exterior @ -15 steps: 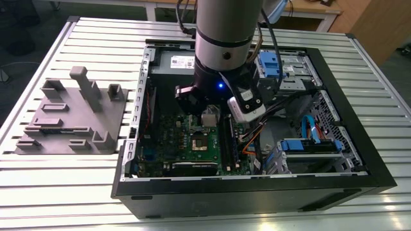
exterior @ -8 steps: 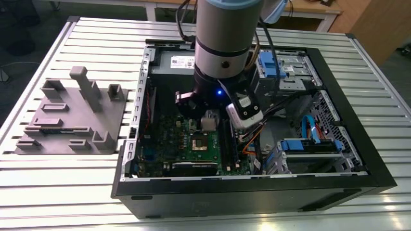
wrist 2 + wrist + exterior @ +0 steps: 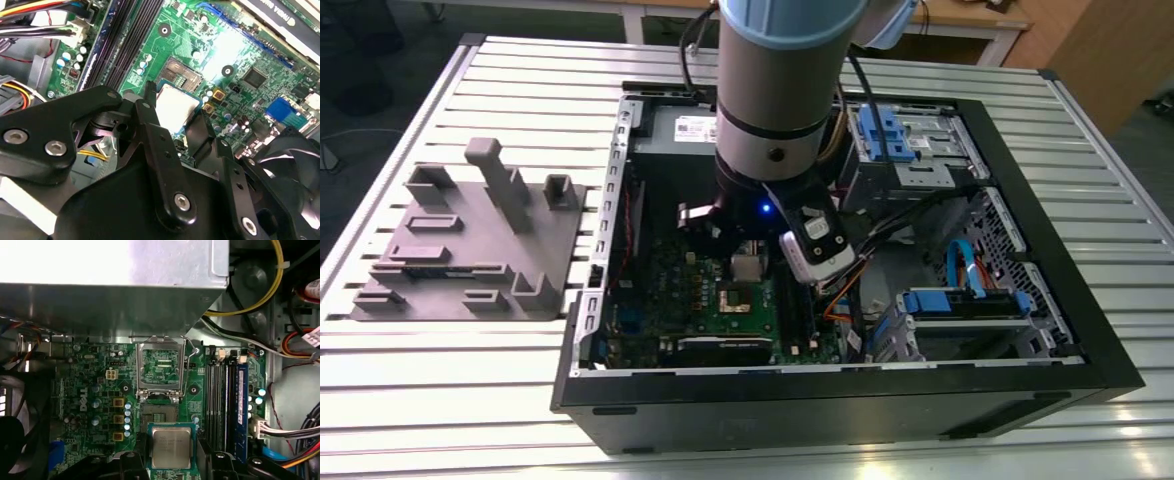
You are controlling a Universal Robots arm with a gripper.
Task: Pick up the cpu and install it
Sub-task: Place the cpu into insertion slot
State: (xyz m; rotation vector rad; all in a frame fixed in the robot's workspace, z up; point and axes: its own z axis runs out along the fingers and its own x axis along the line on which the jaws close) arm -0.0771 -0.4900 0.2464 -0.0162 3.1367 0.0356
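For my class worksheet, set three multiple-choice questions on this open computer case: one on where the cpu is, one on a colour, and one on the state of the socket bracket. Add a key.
1. Where is the small flat square cpu with the silvery metal top?
A. Between the black gripper fingers, over the board.
B. Seated in its socket.
C. On the table outside the case.

2. What colour is the motherboard?
A. Red.
B. Green.
C. White.

3. How does the silver rectangular socket bracket stand?
A. Swung open.
B. Shut over the cpu.
C. Taken out of the case.

Key:
1 A: the fingers flank the chip in both wrist views.
2 B: the board's surface is green.
3 A: in the first wrist view the frame stands raised, and the chip is apart from it.
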